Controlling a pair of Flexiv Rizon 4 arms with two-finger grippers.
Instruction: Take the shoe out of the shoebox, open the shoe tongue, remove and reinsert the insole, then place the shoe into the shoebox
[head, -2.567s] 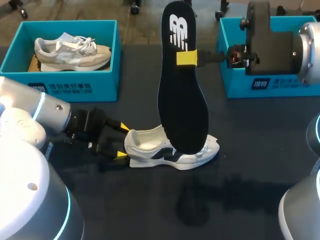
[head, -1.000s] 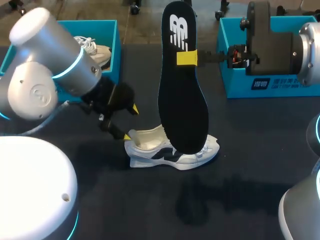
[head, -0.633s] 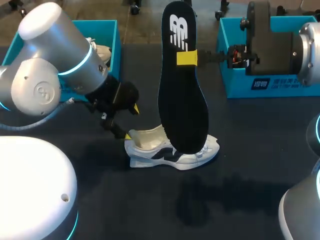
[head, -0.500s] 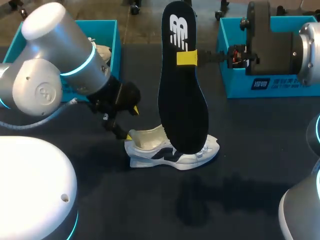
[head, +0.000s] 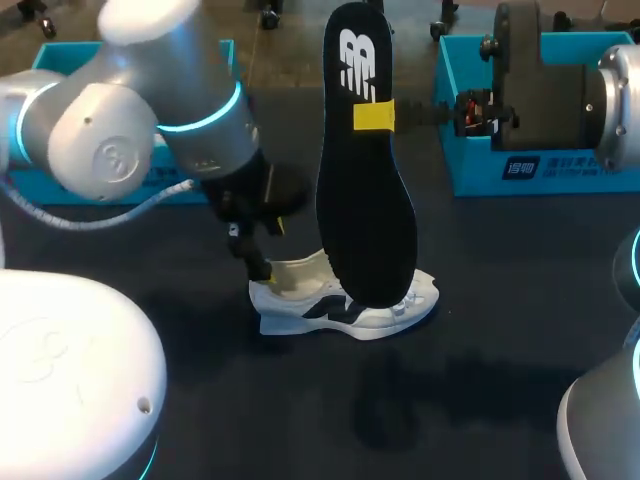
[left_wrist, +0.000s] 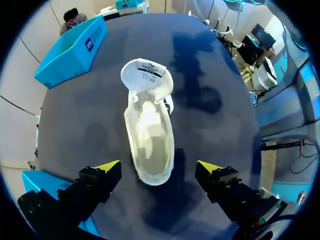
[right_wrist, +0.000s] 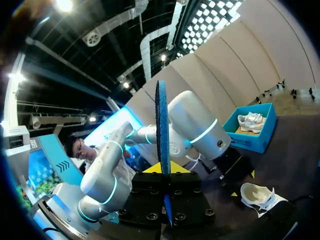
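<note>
- Dark tabletop (head: 500, 330) in the head view carries two teal shoeboxes at its far side: the left shoebox (head: 48, 52), mostly behind my left arm, and the right shoebox (head: 560, 170).
- One white shoe (head: 340, 308) rests on its sole between them, its long axis across the view, heel toward my left and toe toward my right.
- One black insole (head: 365, 200) stands on end over the shoe, its long axis vertical and its broad toe end down at the forefoot. The right gripper (head: 375, 115) pinches it near the upper heel end.
- The left gripper (head: 262, 250) hangs just over the shoe's heel, its fingers largely hidden in this view.
- In the left wrist view, the shoe (left_wrist: 149, 125) points straight away from the left gripper (left_wrist: 159, 169), heel nearest. Its tongue (left_wrist: 146, 71) is folded out at the far end.
- The two fingers are spread wide, one on each side of the heel and apart from it, holding nothing.
- In the right wrist view, the insole (right_wrist: 161, 125) shows edge-on, clamped between both fingers of the right gripper (right_wrist: 163, 172).
- Beyond it, the white shoe (right_wrist: 260, 195) lies on the table under my left arm.
- A second shoe (right_wrist: 251, 120) sits inside the left shoebox (right_wrist: 247, 142).
</note>
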